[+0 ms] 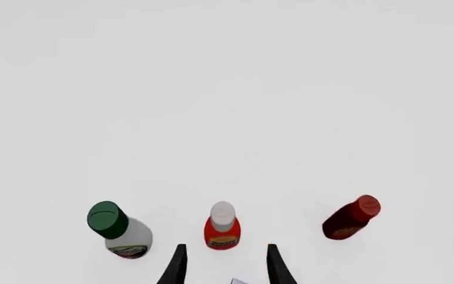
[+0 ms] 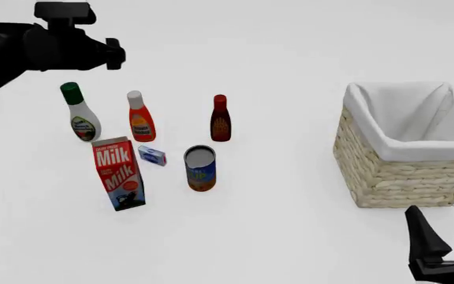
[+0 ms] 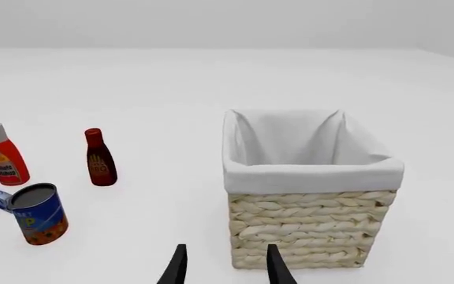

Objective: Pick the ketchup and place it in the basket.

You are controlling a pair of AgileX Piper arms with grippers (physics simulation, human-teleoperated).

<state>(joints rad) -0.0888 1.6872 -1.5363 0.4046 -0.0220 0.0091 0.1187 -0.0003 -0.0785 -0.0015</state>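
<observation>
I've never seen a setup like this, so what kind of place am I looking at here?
Most likely a computer-simulated tabletop, not a real room. The white table is featureless and runs to the horizon, grocery items like the ketchup and milk carton stand by a basket, and two black robot arms reach in.

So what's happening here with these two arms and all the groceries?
Two robot arms are meant to put the ketchup into the basket. Nothing is gripped yet. The left gripper is open and hangs above the ketchup, which stands upright between a green-capped white bottle and a dark red bottle. The right gripper is open too, waiting near the basket, which looks empty. A milk carton, a can and a small box also stand on the table.
</observation>
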